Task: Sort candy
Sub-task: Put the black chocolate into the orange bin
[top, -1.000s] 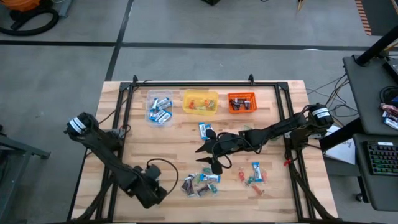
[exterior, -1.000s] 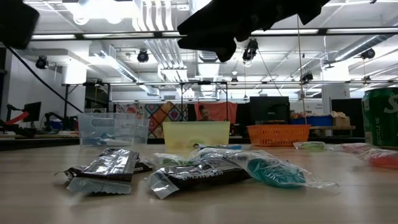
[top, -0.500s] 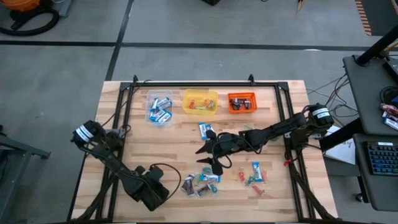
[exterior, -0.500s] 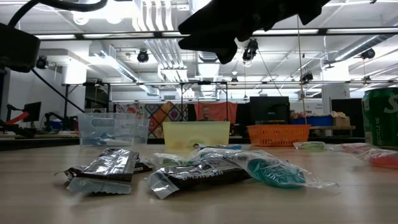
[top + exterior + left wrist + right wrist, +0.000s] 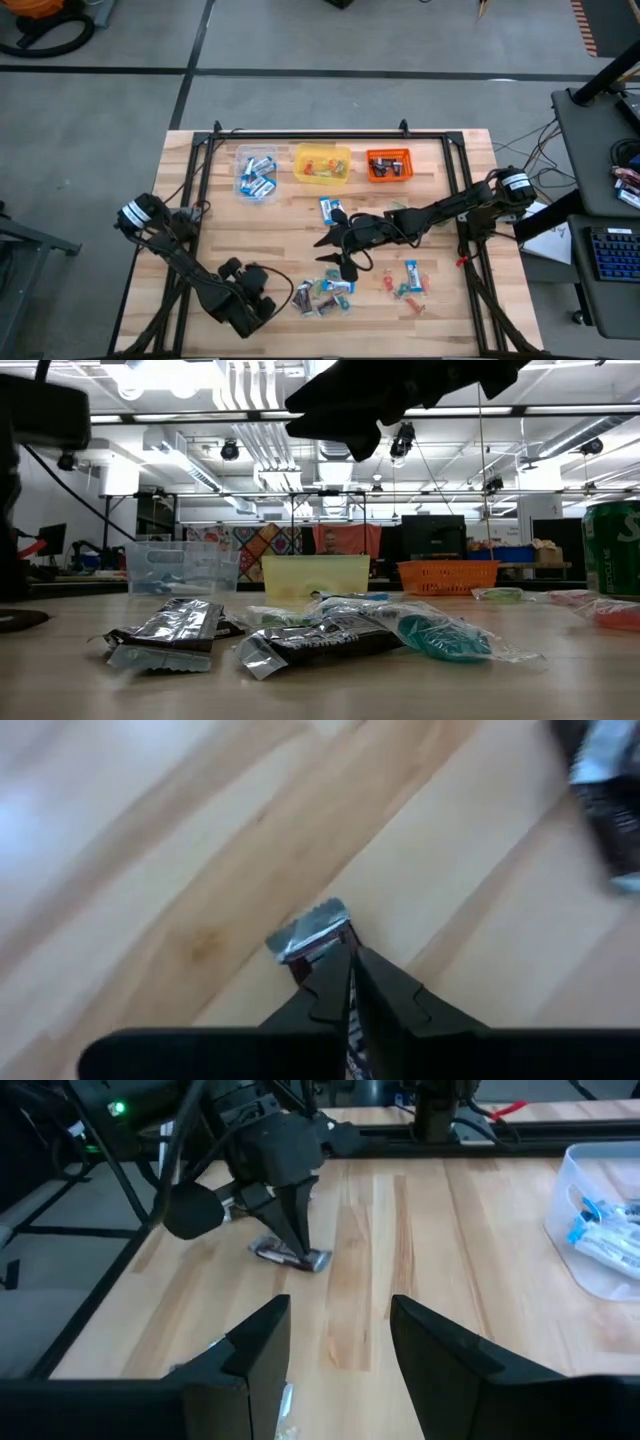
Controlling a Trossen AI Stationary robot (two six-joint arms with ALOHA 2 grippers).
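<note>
Left end effector (image 5: pixel 350 982): tips cover most of the candy (image 5: pixel 310 935), only one crimped wrapper end shows. Blurred wrapper (image 5: pixel 605 790) cut off by the frame edge in the left wrist view, can't tell its type. High view: that candy is hidden under the left arm. Low view: right arm (image 5: pixel 400 395) is a dark shape cut off at top; green can (image 5: pixel 612 550) cut off at right. Tub (image 5: pixel 600 1220) cut off in the right wrist view.
</note>
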